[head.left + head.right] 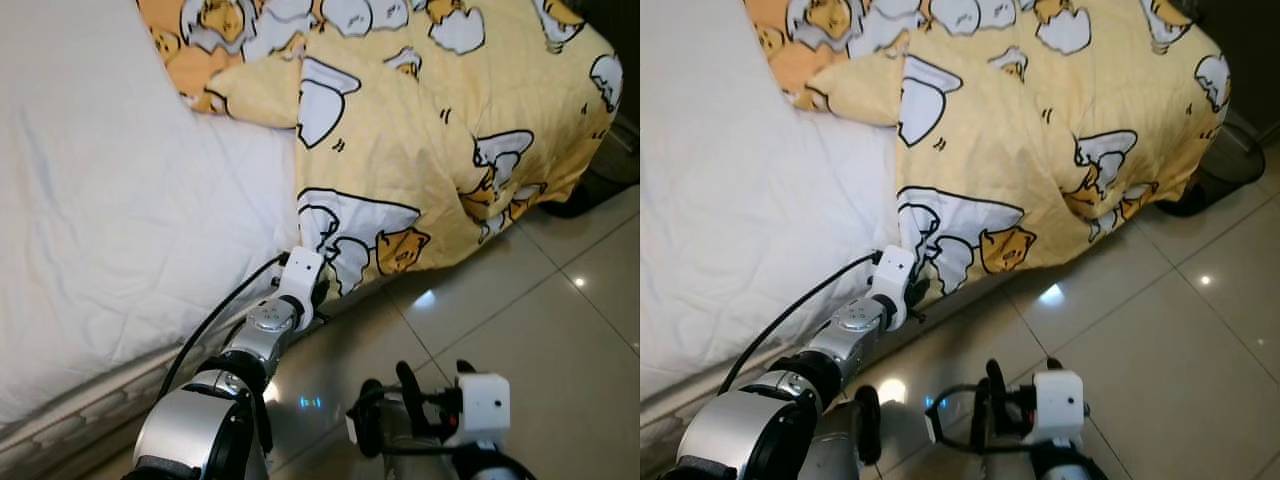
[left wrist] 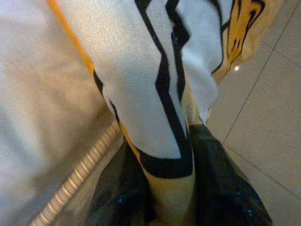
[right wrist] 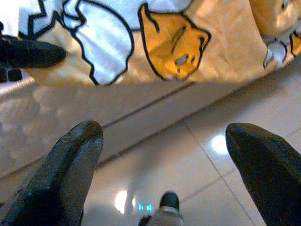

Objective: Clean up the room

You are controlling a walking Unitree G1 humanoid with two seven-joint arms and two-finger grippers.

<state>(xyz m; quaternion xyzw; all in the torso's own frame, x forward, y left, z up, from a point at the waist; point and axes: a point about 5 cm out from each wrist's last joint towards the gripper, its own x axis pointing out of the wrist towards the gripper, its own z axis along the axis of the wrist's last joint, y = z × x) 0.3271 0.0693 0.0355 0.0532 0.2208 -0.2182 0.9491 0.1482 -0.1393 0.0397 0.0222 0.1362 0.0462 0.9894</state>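
- Far left: the bed (image 1: 110, 230), its white sheet bare, with the mattress edge running along the near side.
- Centre left: the left claw (image 2: 171, 197) pinches the hanging corner of the yellow duvet (image 1: 440, 130) at the bed's near edge.
- Right: the duvet lies bunched over the bed's right end, drooping toward the tiled floor (image 1: 540, 330).
- Near right: the right claw (image 3: 164, 165) hovers spread above the floor.
- Judged step: straightening the bedding; the next move calls for drawing the pinched corner leftward across the sheet.

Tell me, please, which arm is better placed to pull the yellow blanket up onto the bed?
Left: its pincer is shut on the blanket's hanging edge, while the right pincer hangs open over the floor.
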